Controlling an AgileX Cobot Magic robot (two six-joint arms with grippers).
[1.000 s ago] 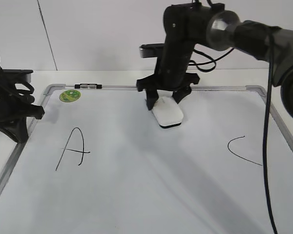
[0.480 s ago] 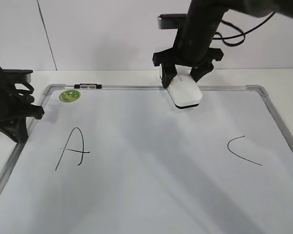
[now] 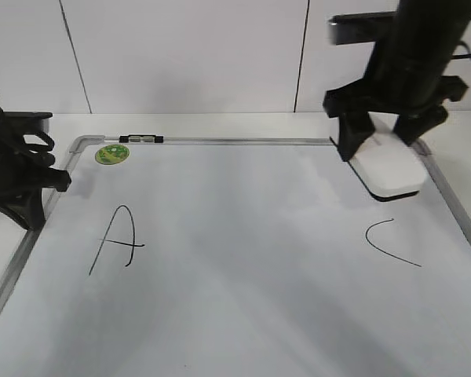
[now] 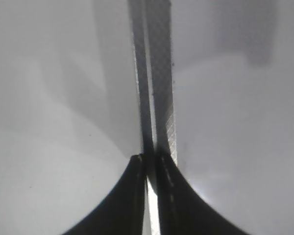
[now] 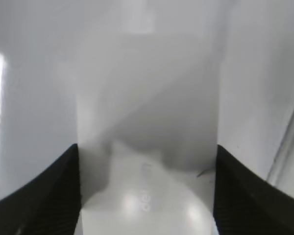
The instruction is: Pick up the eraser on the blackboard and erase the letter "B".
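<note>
White counter carries the blackboard; the right gripper clamps the eraser over its right side above the "C", while the left gripper sits closed at the left frame

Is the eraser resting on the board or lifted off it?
Cannot tell. The right gripper grips the eraser above the "C"; contact with the board isn't visible.
</note>
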